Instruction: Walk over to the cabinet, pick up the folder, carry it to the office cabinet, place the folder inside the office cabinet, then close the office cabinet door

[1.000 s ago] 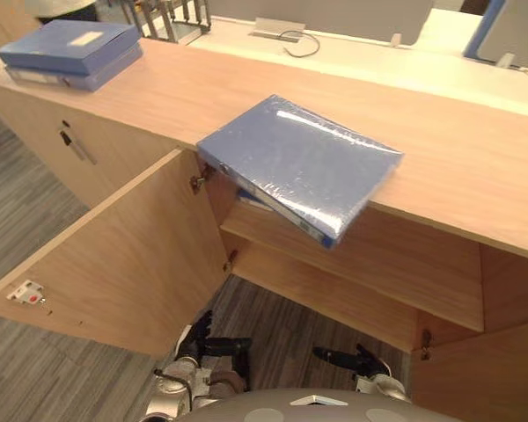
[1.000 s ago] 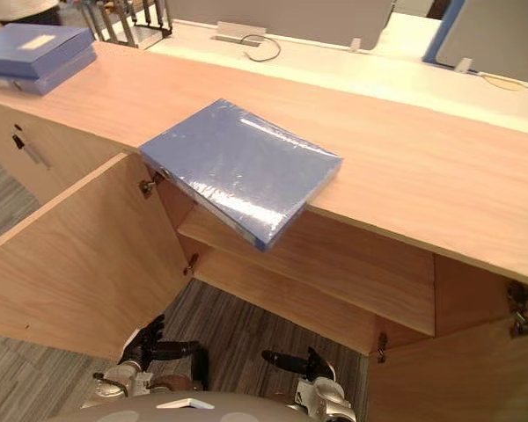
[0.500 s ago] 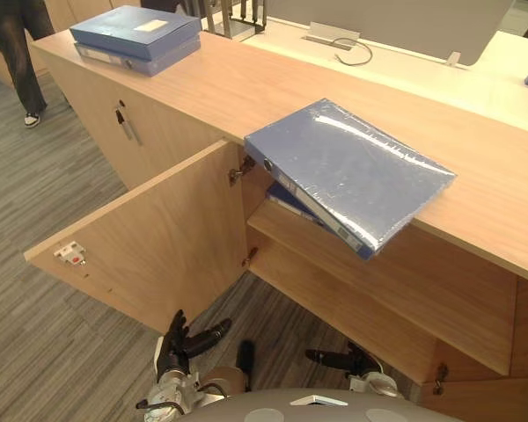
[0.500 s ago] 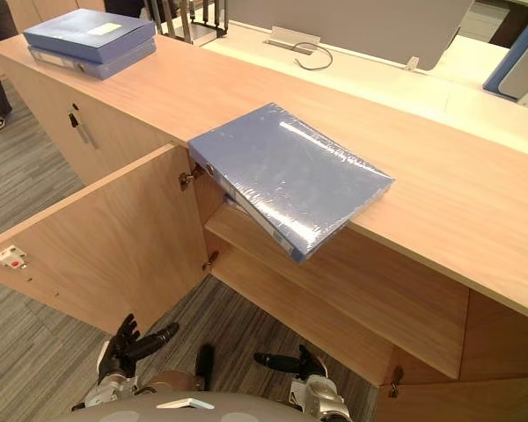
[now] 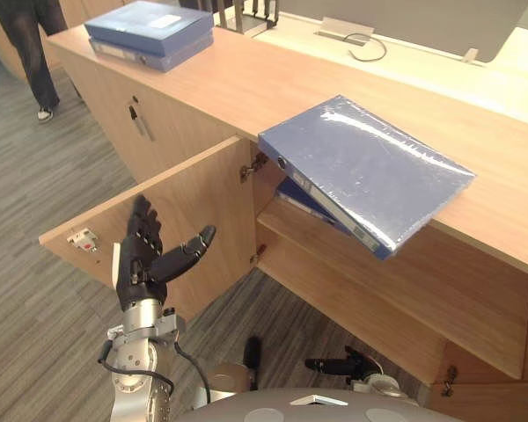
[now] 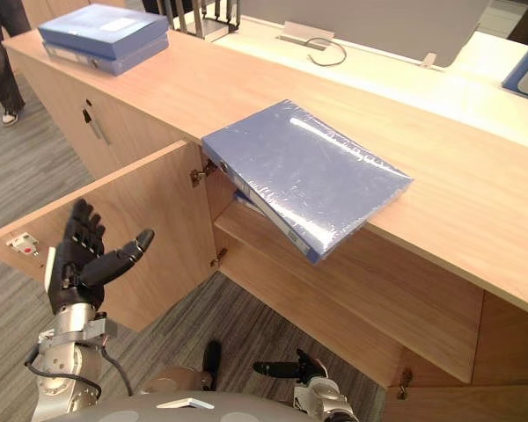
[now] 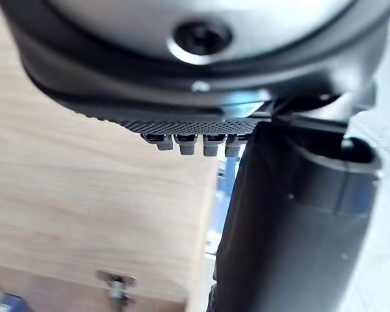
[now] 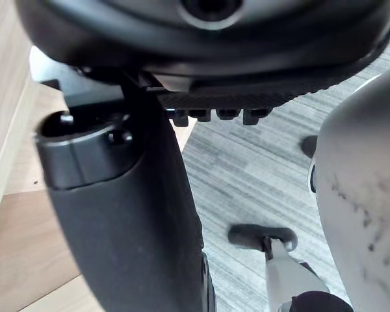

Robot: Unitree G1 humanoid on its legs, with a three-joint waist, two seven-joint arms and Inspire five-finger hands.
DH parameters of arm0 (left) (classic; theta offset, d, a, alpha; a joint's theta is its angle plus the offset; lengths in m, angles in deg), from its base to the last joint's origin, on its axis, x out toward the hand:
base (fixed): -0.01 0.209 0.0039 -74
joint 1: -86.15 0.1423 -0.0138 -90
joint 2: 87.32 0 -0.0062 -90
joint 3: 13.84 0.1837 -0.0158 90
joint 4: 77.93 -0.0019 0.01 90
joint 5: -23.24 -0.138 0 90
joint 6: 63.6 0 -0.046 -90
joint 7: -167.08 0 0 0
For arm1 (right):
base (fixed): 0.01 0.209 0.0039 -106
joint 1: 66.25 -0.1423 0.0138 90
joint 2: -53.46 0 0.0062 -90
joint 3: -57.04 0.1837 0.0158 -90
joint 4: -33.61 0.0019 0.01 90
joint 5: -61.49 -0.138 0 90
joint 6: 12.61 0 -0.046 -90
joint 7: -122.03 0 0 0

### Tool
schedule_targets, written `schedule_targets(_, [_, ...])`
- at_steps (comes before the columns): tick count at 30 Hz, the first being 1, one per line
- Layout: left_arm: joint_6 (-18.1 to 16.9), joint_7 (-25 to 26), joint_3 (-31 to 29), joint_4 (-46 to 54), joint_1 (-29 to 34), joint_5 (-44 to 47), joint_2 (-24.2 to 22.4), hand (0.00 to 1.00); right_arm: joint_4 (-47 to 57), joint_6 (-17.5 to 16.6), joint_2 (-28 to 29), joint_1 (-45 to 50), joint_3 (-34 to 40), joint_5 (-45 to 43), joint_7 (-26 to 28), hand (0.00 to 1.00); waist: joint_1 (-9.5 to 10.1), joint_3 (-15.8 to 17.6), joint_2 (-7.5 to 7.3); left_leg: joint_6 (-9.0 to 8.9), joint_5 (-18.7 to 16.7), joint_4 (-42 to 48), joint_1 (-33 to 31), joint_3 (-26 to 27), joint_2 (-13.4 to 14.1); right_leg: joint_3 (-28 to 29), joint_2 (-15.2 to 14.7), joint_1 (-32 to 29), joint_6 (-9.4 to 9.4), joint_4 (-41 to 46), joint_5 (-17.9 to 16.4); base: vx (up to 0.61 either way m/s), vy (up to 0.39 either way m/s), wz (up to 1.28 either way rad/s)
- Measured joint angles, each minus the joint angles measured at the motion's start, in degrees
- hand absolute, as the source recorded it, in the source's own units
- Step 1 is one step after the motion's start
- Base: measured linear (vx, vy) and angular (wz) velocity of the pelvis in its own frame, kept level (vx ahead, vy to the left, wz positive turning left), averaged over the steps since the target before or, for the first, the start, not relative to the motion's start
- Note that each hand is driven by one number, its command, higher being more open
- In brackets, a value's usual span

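One hand has come up since a second ago, yes?

Yes, the left hand (image 5: 143, 264). It hung low by the body. Now it is raised in front of the open cabinet door (image 5: 198, 189), its fingers (image 5: 144, 220) spread wide and pointing forward, thumb stuck out toward the cabinet. It holds nothing.

And the view itself?

It has swung and drawn nearer the cabinet, so things look shifted, but they have not moved. The folder (image 5: 370, 167) lies where it lay, flat on the bench (image 5: 246, 83), one corner jutting over the edge above the open compartment.

So the walk is about done?

I judge so. The reach for the folder looks to be starting, but the hand is well short of it, lower and to the left.

The right hand (image 5: 339, 363)?

Still low, by the body, fingers loose and straight, empty.

Anything to mind?

A second folder (image 5: 301, 195) already sits inside, right below the overhang, and a stack of blue folders (image 5: 150, 31) rests at the bench's far left end.
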Motion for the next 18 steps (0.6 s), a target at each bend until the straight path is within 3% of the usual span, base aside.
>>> schedule_targets(7, [-2.62, -2.01, -1.35, 8.19, -0.17, 2.18, -0.21, 1.0, -0.12, 0.24, -0.62, 0.07, -0.63, 2.21, 0.6, 1.0, 0.32, -1.01, 1.41, 0.13, 0.56, 0.01, 1.02, -1.91, -0.36, -2.4, 0.02, 2.05, 0.07, 0.22, 0.03, -0.01, -0.005, 0.16])
schedule_targets(15, [-2.61, -1.51, -3.31, 10.72, 0.26, 3.25, -1.02, 1.0, -0.73, 0.58, -0.71, -0.07, -0.68, 2.26, 1.44, 1.0, 0.33, -1.15, 1.54, 0.2, 0.6, 0.15, 2.43, -1.44, -0.25, -3.1, 0.09, 3.75, 0.3, 0.32, -0.11, -0.03, 0.009, 0.07])
schedule_targets(18, [-2.63, -0.55, -7.85, 13.74, 0.13, 0.3, -0.38, 1.0, -0.72, 0.8, -0.82, -0.12, -0.66, 2.28, 1.66, 1.0, 0.16, -1.6, 1.88, 0.23, 0.63, 0.21, 2.49, -1.17, -0.15, -3.09, 0.1, 3.75, 0.45, 0.27, -0.23, 0.0, 0.0, 0.0])
